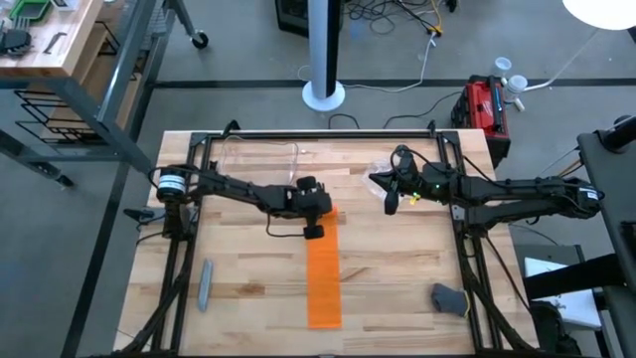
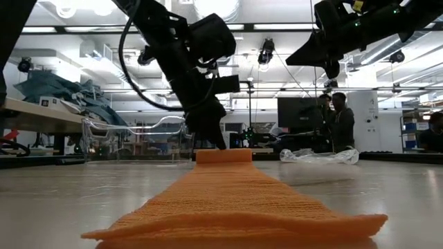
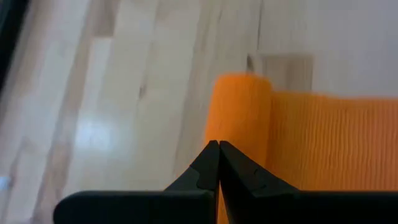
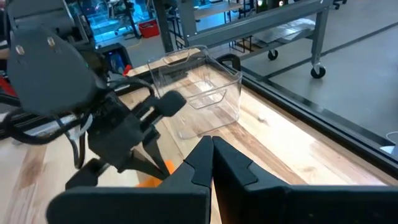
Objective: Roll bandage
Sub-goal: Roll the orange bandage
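The worktop [image 1: 248, 288] has the bandage [image 1: 324, 278] laid flat down the middle, a long bright orange knit strip with a small roll started at its far end. The left gripper [image 3: 219, 149] sits right at that roll, jaws clenched and holding nothing. The right gripper [image 4: 211, 144] waits raised to the right, jaws clenched too. My worry: soft fabric, so uneven pushing could roll it crooked or loose.

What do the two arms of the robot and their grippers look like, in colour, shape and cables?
Both arms are dark, slim and jointed. The left arm has a white-labelled cylinder at its base and a loose black cable looping along it. The right arm shows small green lights and a yellow mark near its wrist. The left gripper and right gripper have matte black fingers that taper to points.
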`<state>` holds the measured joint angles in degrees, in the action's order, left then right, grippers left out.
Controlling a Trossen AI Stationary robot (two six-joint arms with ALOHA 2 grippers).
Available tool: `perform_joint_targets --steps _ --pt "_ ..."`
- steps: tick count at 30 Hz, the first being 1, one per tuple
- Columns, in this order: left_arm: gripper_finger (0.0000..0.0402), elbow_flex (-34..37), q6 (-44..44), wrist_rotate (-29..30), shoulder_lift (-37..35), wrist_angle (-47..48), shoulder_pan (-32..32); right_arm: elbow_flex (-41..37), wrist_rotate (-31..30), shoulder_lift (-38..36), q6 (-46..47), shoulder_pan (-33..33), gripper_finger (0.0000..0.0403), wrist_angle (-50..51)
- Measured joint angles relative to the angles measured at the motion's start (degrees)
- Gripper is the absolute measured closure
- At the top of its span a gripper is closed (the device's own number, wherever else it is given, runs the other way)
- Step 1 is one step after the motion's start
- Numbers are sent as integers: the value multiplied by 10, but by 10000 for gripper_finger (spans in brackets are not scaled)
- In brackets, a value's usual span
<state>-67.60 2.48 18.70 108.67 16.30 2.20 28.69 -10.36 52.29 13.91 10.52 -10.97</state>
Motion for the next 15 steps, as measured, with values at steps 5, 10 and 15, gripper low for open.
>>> perform_joint_targets --steps 5,10,15 --pt "401 9 0 -13 0 -9 1 0 0 0 0 0 403 0" --pt "401 8 5 -15 0 -9 0 0 0 0 -1 0 403 0" --pt "401 8 13 -23 0 -7 -1 0 0 0 0 0 403 0"
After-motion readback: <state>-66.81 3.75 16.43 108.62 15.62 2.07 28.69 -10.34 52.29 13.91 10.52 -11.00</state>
